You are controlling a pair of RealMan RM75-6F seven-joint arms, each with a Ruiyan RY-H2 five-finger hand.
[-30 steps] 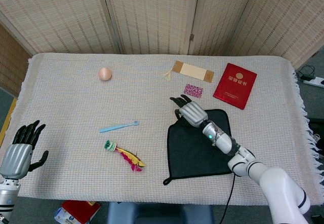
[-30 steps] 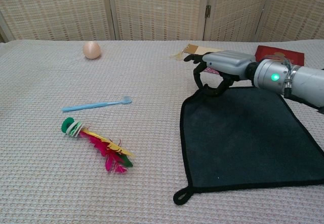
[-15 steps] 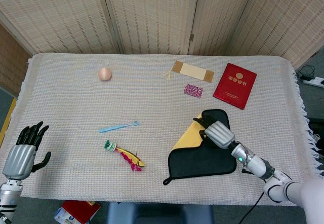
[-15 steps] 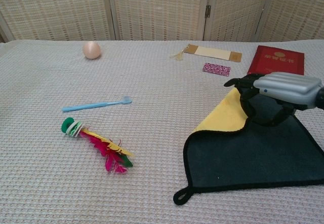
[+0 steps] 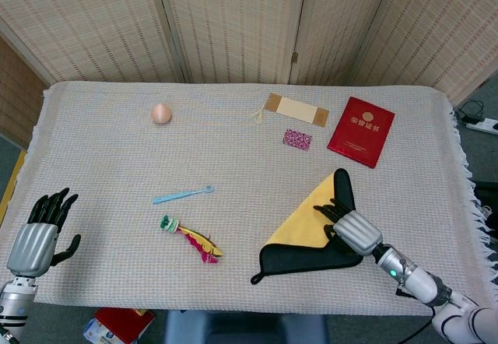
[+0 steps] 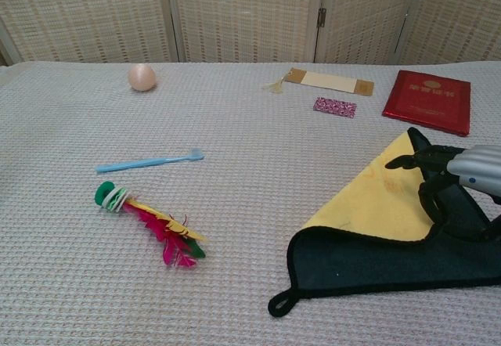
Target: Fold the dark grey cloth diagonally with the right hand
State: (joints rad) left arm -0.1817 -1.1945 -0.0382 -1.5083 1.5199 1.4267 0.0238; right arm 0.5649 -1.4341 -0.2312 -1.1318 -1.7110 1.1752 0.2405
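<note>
The dark grey cloth [image 5: 307, 259] lies at the table's near right, its far left corner turned over so the yellow underside [image 5: 309, 221] shows as a triangle. A hanging loop sticks out at its near left corner [image 6: 279, 304]. My right hand [image 5: 355, 232] grips the turned-over corner at the cloth's right side, fingers curled around the edge. The chest view shows the same cloth [image 6: 368, 266], with my right hand [image 6: 458, 175] at the frame's right edge. My left hand [image 5: 40, 231] hovers off the table's near left edge, fingers spread and holding nothing.
A red booklet [image 5: 361, 131] lies behind the cloth, with a small patterned piece [image 5: 297, 139] and a tan bookmark [image 5: 296, 110] to its left. A blue toothbrush [image 5: 183, 195] and a feathered toy [image 5: 191, 239] lie mid-left. A peach ball [image 5: 161, 113] sits far left.
My right hand has drawn the cloth's far left corner toward the near right, widening the yellow triangle. The left hand has barely moved.
</note>
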